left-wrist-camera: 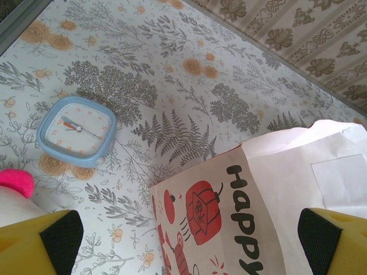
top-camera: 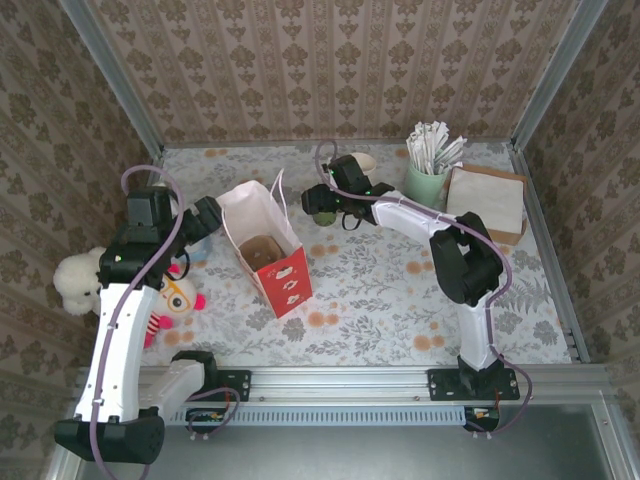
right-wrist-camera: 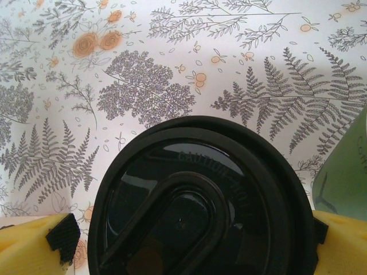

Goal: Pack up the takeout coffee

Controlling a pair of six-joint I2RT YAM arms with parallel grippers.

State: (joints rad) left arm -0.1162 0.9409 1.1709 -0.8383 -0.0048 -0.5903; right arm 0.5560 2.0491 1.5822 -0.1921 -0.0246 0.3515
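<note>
Closely flanked by right gripper [right-wrist-camera: 187, 230], takeout coffee [right-wrist-camera: 195, 189], standing upright

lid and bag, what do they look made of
Lid: glossy black moulded plastic, judging by its reflections and embossed lettering. Bag: probably matte paper, given its flat folded sides and red printed design.

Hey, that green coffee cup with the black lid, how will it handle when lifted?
The takeout coffee looks like a thin-walled cup, so it probably dents under a hard squeeze. Its glossy black lid, with the right end effector open around it, may be slippery and could pop off. It is likely to spill if tilted; whether it's full can't be seen.
</note>
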